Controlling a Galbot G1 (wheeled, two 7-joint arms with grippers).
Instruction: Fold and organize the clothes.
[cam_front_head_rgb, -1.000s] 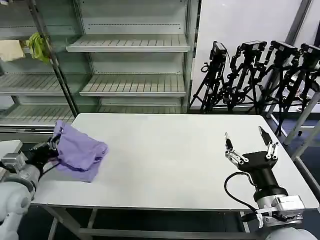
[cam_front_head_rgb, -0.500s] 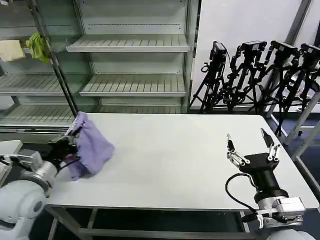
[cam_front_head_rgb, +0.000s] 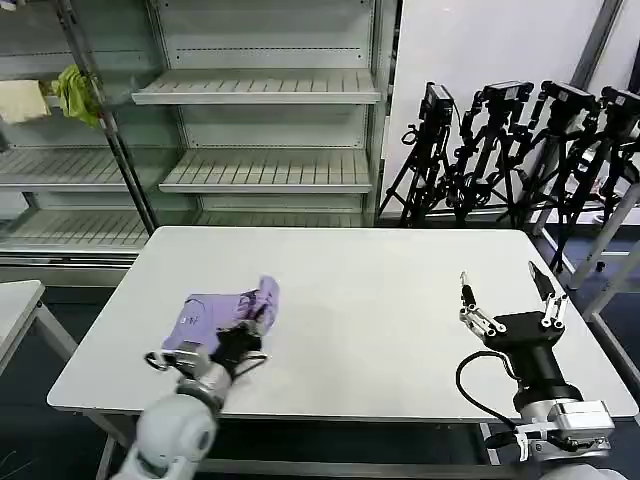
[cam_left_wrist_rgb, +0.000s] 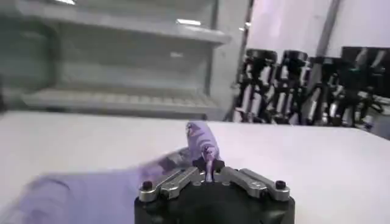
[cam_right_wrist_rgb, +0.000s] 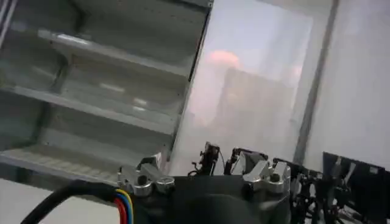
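On the left side of the white bench (cam_front_head_rgb: 330, 330), toward the front edge, lies the purple shirt (cam_front_head_rgb: 205, 315). It is folded and mostly smooth, but one edge sticks up like a little peak. That peak is there because the left tool (cam_front_head_rgb: 245, 330) is clamped tight on a pinch of the cloth and lifts it. In the left wrist view you can see the thin fold of the purple shirt (cam_left_wrist_rgb: 204, 143) squeezed between the closed tips. The rest of the cloth trails on the bench. I think the arm holds an edge like this so it can pull the shirt across and spread or fold it.

Over on the right side of the bench, well apart from the shirt, the right tool (cam_front_head_rgb: 505, 290) points up with its fingers spread wide and nothing in them. It looks like it is waiting, maybe ready to take another edge.
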